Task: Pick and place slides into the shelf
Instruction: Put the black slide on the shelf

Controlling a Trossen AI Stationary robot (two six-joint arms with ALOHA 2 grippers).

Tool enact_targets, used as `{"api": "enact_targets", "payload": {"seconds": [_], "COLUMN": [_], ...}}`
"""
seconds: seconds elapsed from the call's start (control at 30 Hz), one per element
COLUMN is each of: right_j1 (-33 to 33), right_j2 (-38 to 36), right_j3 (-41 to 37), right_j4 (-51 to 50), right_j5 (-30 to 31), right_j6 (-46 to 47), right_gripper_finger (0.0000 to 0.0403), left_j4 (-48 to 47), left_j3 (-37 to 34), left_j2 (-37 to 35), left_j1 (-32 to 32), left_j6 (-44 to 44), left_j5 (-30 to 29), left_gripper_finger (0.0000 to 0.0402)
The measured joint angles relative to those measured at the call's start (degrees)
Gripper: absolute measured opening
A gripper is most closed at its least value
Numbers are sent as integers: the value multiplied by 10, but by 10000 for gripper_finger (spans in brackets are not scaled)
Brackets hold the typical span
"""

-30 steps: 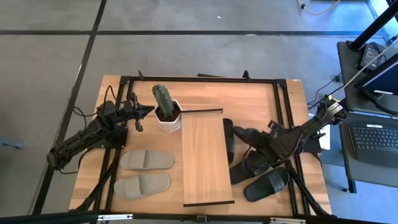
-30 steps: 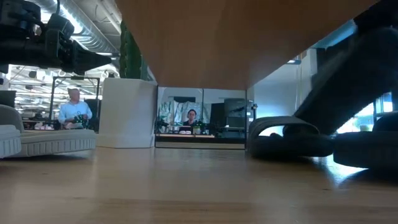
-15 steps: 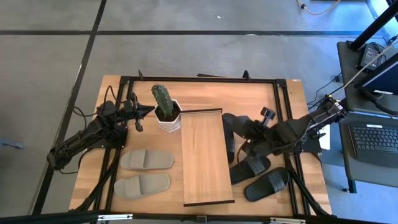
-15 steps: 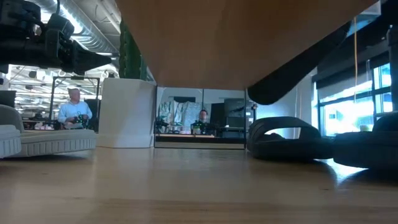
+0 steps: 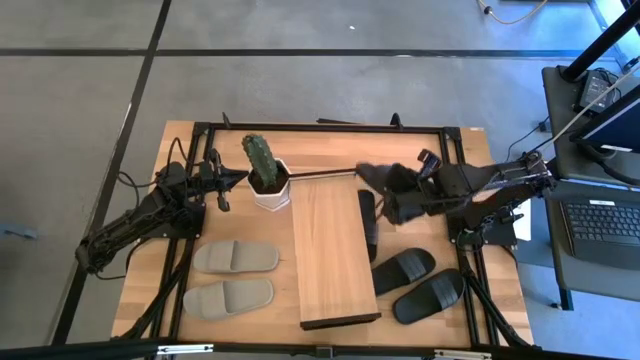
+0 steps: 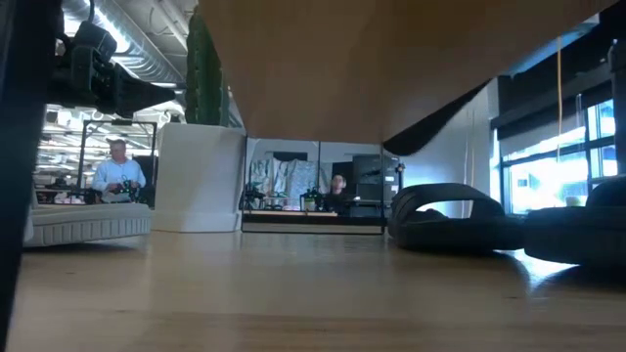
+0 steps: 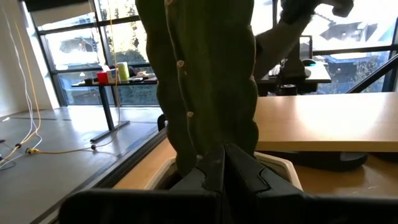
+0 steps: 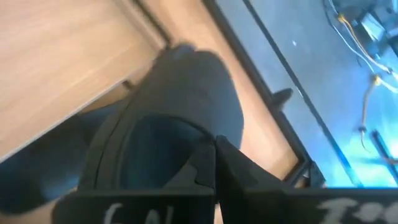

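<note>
My right gripper (image 5: 403, 198) is shut on a black slide (image 5: 378, 181) and holds it in the air over the shelf's far right corner. The shelf (image 5: 333, 250) is a long light-wood panel in the table's middle. A second black slide (image 5: 367, 226) lies against its right side, and two more (image 5: 403, 270) (image 5: 430, 297) lie on the table to the near right. Two grey-beige slides (image 5: 236, 257) (image 5: 228, 298) lie flat left of the shelf. My left gripper (image 5: 224, 188) waits shut and empty, left of the cactus pot. My right gripper pinches the black slide at the edge of its broad strap (image 8: 198, 155) between its two fingers. The fingers slant down from the table's right side. The slide is lifted clear and tilted, and one end (image 6: 435, 122) hangs down beside the shelf's edge.
A cactus (image 5: 259, 160) in a white pot (image 5: 272, 192) stands at the shelf's far left corner, close in front of my left gripper (image 7: 224, 165). A black metal frame (image 5: 452, 180) runs around the tabletop. A desk with a laptop (image 5: 605, 225) stands beyond the right edge.
My right gripper has risen and gone toward the table's far edge and the shelf, still shut on the black slide. The slide has come off the pile of black slides and hangs clear. The shelf's near end has shifted a little.
</note>
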Motion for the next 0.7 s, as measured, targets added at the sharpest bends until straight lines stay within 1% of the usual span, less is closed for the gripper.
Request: {"api": "enact_targets", "payload": {"seconds": [0.1, 0.17, 0.4, 0.57, 0.7], "right_j1": [-32, -50, -94, -103, -103], "right_j2": [0, 0, 0, 0, 0], "right_j3": [0, 0, 0, 0, 0], "right_j4": [0, 0, 0, 44, 143], "right_j5": [1, 14, 136, 177, 180], "right_j6": [1, -2, -67, -163, -292], "right_gripper_finger": [1, 1, 1, 1, 1], "left_j4": [0, 0, 0, 0, 0], "left_j3": [0, 0, 0, 0, 0], "left_j2": [0, 0, 0, 0, 0], "left_j1": [0, 0, 0, 0, 0], "left_j6": [0, 0, 0, 0, -1], "left_j5": [0, 0, 0, 0, 0], "left_gripper_finger": [0, 0, 0, 0, 0]}}
